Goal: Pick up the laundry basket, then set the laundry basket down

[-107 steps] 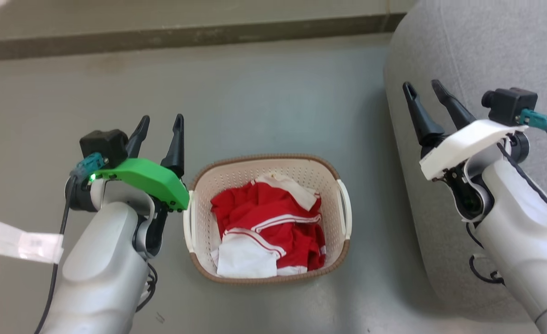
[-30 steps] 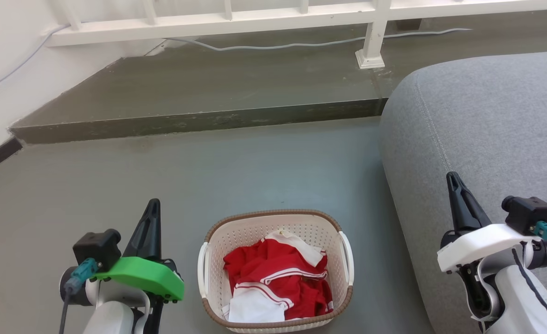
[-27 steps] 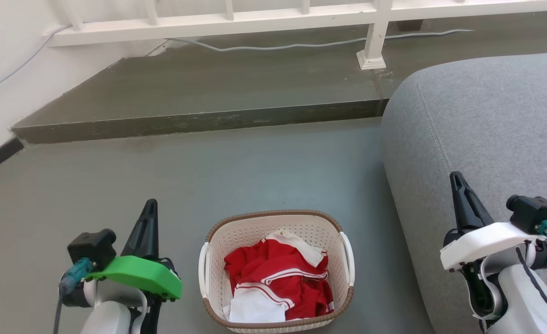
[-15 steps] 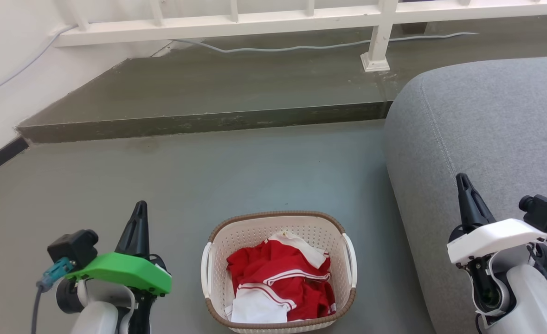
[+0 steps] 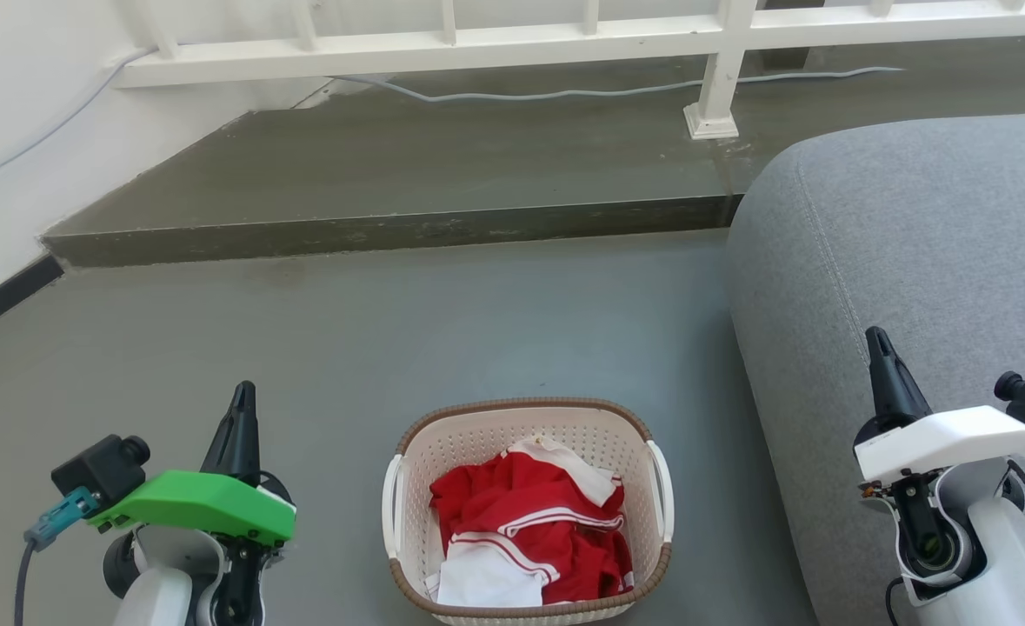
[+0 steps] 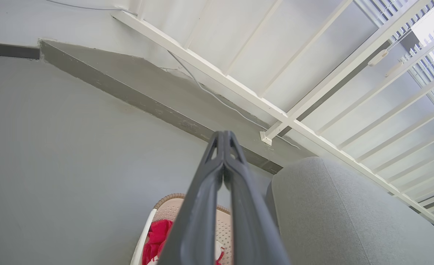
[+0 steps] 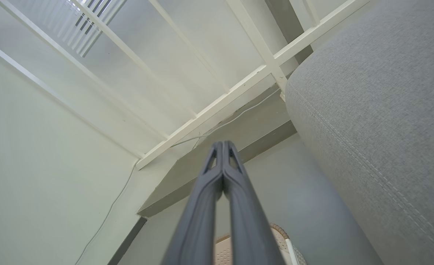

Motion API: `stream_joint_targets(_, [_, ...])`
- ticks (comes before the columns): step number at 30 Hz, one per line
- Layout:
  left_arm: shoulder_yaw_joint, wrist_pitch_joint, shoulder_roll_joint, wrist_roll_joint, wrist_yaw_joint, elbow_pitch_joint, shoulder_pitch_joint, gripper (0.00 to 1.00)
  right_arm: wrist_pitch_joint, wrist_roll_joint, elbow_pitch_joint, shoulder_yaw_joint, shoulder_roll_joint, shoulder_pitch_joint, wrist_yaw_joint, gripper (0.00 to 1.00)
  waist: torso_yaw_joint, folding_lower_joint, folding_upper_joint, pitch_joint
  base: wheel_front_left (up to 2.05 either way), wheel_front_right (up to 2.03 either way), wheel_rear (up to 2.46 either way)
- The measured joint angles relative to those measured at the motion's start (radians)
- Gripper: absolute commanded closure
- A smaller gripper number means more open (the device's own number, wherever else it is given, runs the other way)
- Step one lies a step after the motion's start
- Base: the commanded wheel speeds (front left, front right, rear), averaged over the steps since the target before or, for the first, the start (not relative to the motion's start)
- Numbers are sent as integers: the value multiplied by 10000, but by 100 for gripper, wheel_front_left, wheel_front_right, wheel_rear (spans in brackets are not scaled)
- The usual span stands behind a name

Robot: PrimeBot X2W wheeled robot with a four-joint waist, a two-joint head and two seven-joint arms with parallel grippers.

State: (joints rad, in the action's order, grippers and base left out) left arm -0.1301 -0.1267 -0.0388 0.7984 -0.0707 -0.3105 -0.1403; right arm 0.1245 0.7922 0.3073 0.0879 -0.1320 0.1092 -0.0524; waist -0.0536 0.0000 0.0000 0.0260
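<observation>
Right now the biggest thing beside the laundry basket (image 5: 477, 435) is the grey sofa (image 5: 912, 261), whose rounded arm bulges close on the basket's right. The basket stands on the grey floor (image 5: 390, 330). Beyond it runs a raised step (image 5: 434, 165), and further back a white railing (image 5: 477, 39).

The basket is low and central in the head view, its near edge cut by the frame. It lies between my two grippers. My left gripper (image 5: 241, 409) is off its left side, and my right gripper (image 5: 881, 365) is off its right side, in front of the sofa. Both pairs of fingers are pressed together at the tips and grasp nothing, as the left wrist view (image 6: 224, 138) and the right wrist view (image 7: 223, 147) both confirm. They point away from me, past the basket and not at it.

I judge that the basket's long axis runs across me, handle to handle. That puts the left handle (image 5: 390, 517) towards my left fingers and the right handle (image 5: 664, 487) towards my right. My left gripper looks the nearer of the two.

The basket is cream perforated plastic with a brown woven-look rim and white handles. It sits upright with a crumpled red-and-white garment (image 5: 521, 522) inside.
</observation>
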Motion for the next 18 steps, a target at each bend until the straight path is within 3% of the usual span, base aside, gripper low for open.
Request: stream_joint_targets(18, [579, 644, 15, 2073, -148, 35, 29, 100, -656, 2088, -21, -619, 226, -2, -176, 100, 143, 0, 0, -62, 0, 0, 0])
